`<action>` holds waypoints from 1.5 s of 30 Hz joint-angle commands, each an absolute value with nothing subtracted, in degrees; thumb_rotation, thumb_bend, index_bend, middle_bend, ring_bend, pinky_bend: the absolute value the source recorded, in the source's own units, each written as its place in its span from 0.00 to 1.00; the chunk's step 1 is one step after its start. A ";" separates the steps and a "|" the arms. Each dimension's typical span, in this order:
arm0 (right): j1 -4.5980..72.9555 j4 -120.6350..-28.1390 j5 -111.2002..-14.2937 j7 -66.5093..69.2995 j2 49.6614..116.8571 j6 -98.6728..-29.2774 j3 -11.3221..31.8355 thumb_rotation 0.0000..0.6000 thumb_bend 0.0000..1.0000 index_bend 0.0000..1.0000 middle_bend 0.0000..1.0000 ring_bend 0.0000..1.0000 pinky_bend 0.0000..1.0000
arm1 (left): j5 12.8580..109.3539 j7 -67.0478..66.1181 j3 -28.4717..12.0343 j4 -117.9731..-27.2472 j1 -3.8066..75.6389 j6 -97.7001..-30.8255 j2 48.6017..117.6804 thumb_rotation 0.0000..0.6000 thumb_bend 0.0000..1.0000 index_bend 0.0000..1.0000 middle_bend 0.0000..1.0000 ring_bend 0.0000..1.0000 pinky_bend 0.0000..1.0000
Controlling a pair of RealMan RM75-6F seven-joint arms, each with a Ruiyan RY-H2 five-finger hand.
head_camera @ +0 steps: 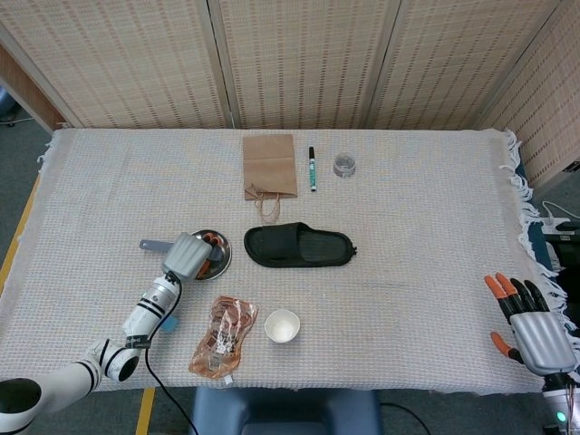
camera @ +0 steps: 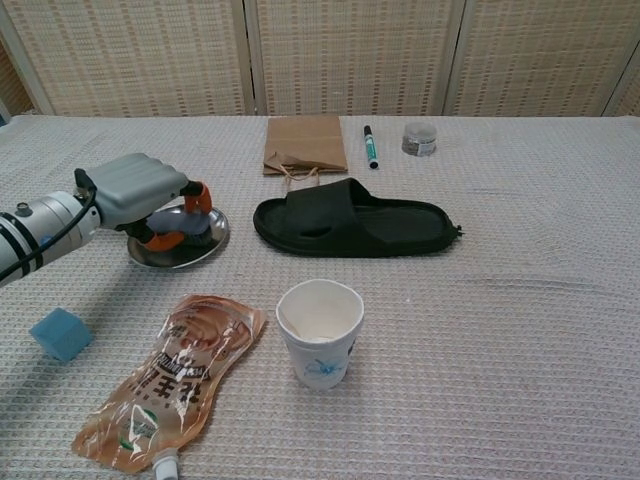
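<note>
My left hand [camera: 140, 190] is curled over the left side of a round metal dish [camera: 195, 245]; its orange-tipped fingers hook inside the bowl and its thumb sits at the near side, closing around a grey item in it. From above, the same left hand [head_camera: 188, 256] covers the left half of the dish [head_camera: 220, 263], and a grey handle [head_camera: 149, 245] sticks out to the left. My right hand [head_camera: 530, 324] hangs over the table's right front corner with its fingers spread, holding nothing.
A black slipper [camera: 350, 225] lies right of the dish. In front of it stand a paper cup [camera: 320, 330] and a flat drink pouch [camera: 170, 375], with a blue cube [camera: 60, 333] at the left. A paper bag [head_camera: 269, 166], marker [head_camera: 312, 169] and small jar [head_camera: 343, 165] lie at the back.
</note>
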State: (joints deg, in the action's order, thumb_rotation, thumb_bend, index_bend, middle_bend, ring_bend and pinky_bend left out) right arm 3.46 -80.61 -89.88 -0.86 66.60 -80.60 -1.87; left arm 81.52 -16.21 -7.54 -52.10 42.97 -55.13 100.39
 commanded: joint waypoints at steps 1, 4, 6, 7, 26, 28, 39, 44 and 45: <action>3.56 -80.56 -89.93 -0.89 66.68 -80.40 -1.96 1.00 0.21 0.00 0.00 0.00 0.00 | 81.88 -15.64 -7.33 -51.49 42.98 -55.88 100.61 1.00 0.43 0.41 0.48 0.88 1.00; 3.76 -80.47 -90.14 -0.91 66.85 -80.11 -2.09 1.00 0.21 0.00 0.00 0.00 0.00 | 82.21 -15.13 -7.13 -50.79 42.89 -56.74 100.72 1.00 0.43 0.44 0.52 0.89 1.00; 4.19 -80.22 -90.88 -0.55 67.15 -79.89 -2.24 1.00 0.21 0.00 0.00 0.00 0.00 | 82.52 -15.16 -6.89 -50.56 42.77 -57.40 100.62 1.00 0.43 0.46 0.54 0.89 1.00; 4.58 -80.18 -91.35 -0.19 67.27 -79.60 -2.31 1.00 0.21 0.00 0.00 0.00 0.00 | 82.63 -15.28 -6.78 -50.65 42.67 -57.70 100.47 1.00 0.43 0.47 0.56 0.89 1.00; 33.31 -72.36 -92.24 -7.19 81.36 -50.70 6.82 1.00 0.56 0.00 0.00 0.00 0.00 | 76.74 -21.65 -10.42 -68.30 42.24 -57.66 92.24 1.00 0.43 0.54 0.65 0.90 1.00; 35.16 -72.16 -90.63 -9.25 82.89 -48.12 7.53 1.00 0.58 0.00 0.00 0.00 0.00 | 75.81 -21.13 -10.99 -69.43 42.48 -57.03 91.65 1.00 0.43 0.54 0.65 0.90 1.00; 41.32 -66.66 -82.72 -16.53 89.09 -38.24 7.55 1.00 0.61 0.00 0.00 0.00 0.00 | 73.01 -23.03 -13.02 -68.39 46.37 -54.27 93.56 1.00 0.43 0.52 0.63 0.90 1.00; 42.06 -65.71 -81.52 -17.16 89.87 -37.98 6.74 1.00 0.61 0.00 0.00 0.00 0.00 | 71.77 -24.34 -13.44 -66.97 48.25 -53.15 95.79 1.00 0.43 0.52 0.63 0.90 1.00; 42.20 -65.57 -81.41 -17.19 89.94 -37.95 6.59 1.00 0.61 0.00 0.00 0.00 0.00 | 71.61 -24.59 -13.49 -66.78 48.56 -53.05 96.25 1.00 0.43 0.52 0.63 0.90 1.00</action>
State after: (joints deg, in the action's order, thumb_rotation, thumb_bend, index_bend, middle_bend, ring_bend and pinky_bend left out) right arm 42.11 -65.66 -81.48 -17.14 89.87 -37.98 6.70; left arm 71.89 -24.26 -13.37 -67.09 48.18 -53.28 95.83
